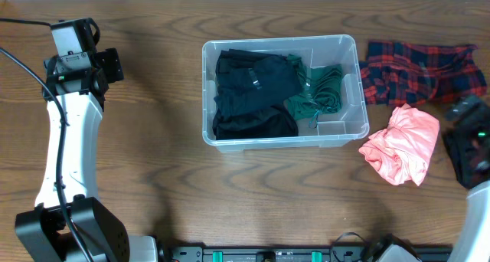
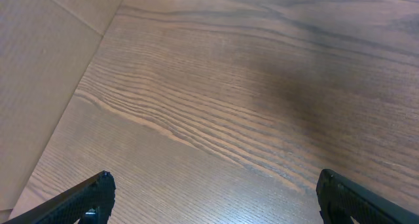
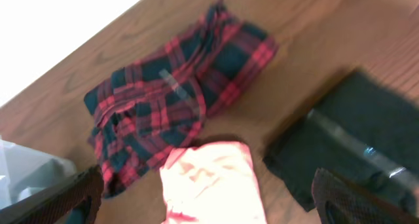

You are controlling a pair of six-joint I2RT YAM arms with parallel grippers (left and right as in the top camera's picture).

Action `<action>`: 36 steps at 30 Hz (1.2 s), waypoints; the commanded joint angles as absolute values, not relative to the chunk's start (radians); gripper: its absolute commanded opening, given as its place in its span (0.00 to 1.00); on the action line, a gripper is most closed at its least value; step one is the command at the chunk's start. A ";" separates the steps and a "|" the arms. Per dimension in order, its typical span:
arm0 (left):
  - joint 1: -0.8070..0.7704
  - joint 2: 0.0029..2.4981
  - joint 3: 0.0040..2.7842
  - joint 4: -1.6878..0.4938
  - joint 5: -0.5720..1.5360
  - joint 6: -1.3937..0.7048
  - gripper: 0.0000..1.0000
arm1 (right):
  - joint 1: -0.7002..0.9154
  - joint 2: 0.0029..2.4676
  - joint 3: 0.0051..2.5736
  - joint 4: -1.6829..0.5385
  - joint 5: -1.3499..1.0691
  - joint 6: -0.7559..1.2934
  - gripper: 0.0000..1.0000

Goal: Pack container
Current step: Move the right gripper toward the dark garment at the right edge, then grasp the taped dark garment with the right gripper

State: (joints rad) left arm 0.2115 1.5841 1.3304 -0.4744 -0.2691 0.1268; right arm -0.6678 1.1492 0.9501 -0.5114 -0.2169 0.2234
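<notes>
On grained wood (image 1: 153,170), the clear rectangular container (image 1: 283,142) holds crumpled clothes (image 1: 253,93).

Table (image 1: 153,162): wood, dark brown, strong grain, matt. Container (image 1: 280,39): clear plastic, smooth, faint gloss. Inside container: black cloth (image 1: 253,90), green cloth (image 1: 323,90), matt. Right of container: plaid cloth (image 1: 421,70), woven; pink cloth (image 1: 402,143), soft, creased.

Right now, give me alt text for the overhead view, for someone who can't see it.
A clear rectangular plastic container sits on a brown wooden table, holding black clothes and a green garment. To its right lie a red-and-black plaid garment and a crumpled pink garment.
</notes>
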 commanded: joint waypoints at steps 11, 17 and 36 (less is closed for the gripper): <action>0.214 1.588 1.332 -0.478 -0.281 0.118 0.98 | -0.928 1.320 0.984 -0.645 -0.390 0.247 0.99; 0.214 1.588 1.332 -0.478 -0.281 0.118 0.98 | -0.917 1.365 0.984 -0.722 -0.020 0.451 0.99; 0.214 1.588 1.332 -0.478 -0.281 0.118 0.98 | -0.919 1.573 0.984 -0.614 0.081 0.478 0.99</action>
State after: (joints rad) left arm 0.2115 1.5841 1.3304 -0.4744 -0.2691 0.1268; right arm -0.9192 1.5486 0.9699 -0.6319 0.0540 0.4610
